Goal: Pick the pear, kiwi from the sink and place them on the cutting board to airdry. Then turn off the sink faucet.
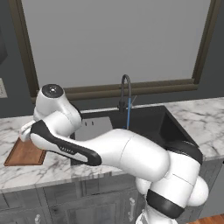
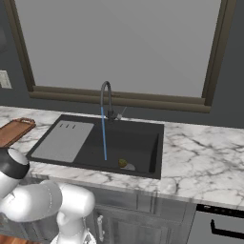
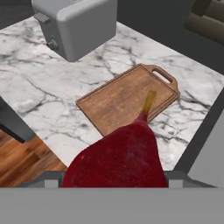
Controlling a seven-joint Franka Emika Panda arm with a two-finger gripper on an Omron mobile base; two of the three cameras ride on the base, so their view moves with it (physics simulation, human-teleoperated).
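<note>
The tool (image 3: 114, 186) is gripping the pear (image 3: 116, 159), which is sitting between its fingers in the hand view with its stem pointing to about 12 o'clock. The board (image 3: 124, 98) is lying on the marble worktop (image 3: 43, 92) beyond the pear, toward 12 o'clock, its long axis running from 8 o'clock to 2 o'clock and its handle loop at the 2 o'clock end. The coming move is likely turning on carrying the pear forward over the board before letting go. In the right base view, the kiwi (image 2: 123, 163) is waiting in the sink (image 2: 138, 143), and the faucet (image 2: 106, 97) is running a thin stream.
</note>
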